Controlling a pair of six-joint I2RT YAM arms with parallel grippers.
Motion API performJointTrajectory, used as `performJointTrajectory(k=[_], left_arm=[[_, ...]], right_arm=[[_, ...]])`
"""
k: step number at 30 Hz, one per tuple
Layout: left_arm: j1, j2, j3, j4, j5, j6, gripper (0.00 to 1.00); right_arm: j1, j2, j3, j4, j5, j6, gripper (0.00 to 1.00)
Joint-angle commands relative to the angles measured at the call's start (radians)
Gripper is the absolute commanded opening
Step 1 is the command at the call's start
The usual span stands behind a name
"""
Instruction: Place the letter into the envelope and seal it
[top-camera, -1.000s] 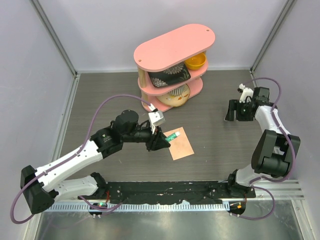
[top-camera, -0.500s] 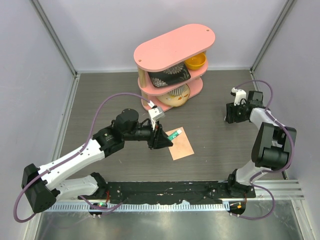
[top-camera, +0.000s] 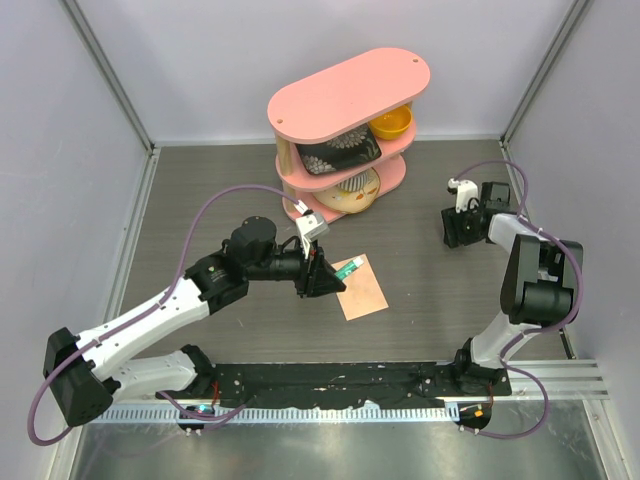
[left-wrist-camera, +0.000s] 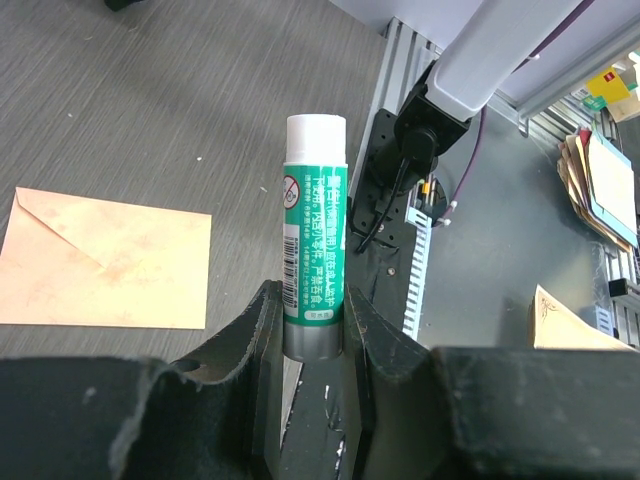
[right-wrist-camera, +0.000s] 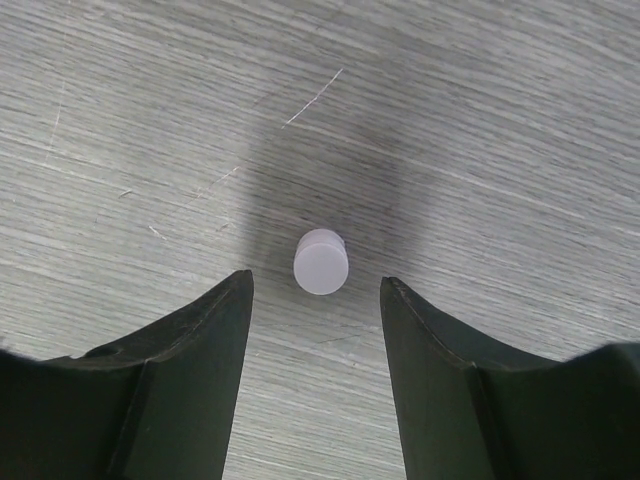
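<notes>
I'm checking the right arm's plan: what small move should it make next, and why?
Probably lower the right tool and shut it on the small white cylinder: it lies on the table, centred between the open fingers, untouched.

The left arm (top-camera: 150, 320) is stretched low from its base at the near left towards the middle of the scene, bent at the elbow, with the wrist laid almost level. The left gripper (top-camera: 322, 276) is pointed right, and its fingers (left-wrist-camera: 250, 330) are seen clamped on the lower end of a glue stick (left-wrist-camera: 313, 240).

The right arm (top-camera: 540, 290) is folded steeply above its base at the near right, the forearm being carried far and turned left. The right gripper (top-camera: 455, 232) is aimed downward at the far right, its fingers (right-wrist-camera: 200, 340) held well apart.
</notes>
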Motion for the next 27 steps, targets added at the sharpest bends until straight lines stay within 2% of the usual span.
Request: performJointTrajectory(k=[1,12,24,27], left_arm=[[0.004,-0.004,0.003,0.053,0.025,-0.005,0.0],[0.009,-0.003,0.004,0.053,0.032,-0.005,0.0],[0.015,0.003,0.001,0.054,0.035,-0.003,0.0],[0.02,0.002,-0.007,0.056,0.036,-0.02,0.0]], right_arm=[[0.005,-0.004,0.015,0.067,0.015,-0.013,0.59],[0.006,0.011,-0.011,0.134,-0.013,-0.014,0.53],[0.008,0.016,-0.02,0.136,-0.033,-0.013,0.51],[0.008,0.018,-0.022,0.139,-0.031,-0.011,0.48]])
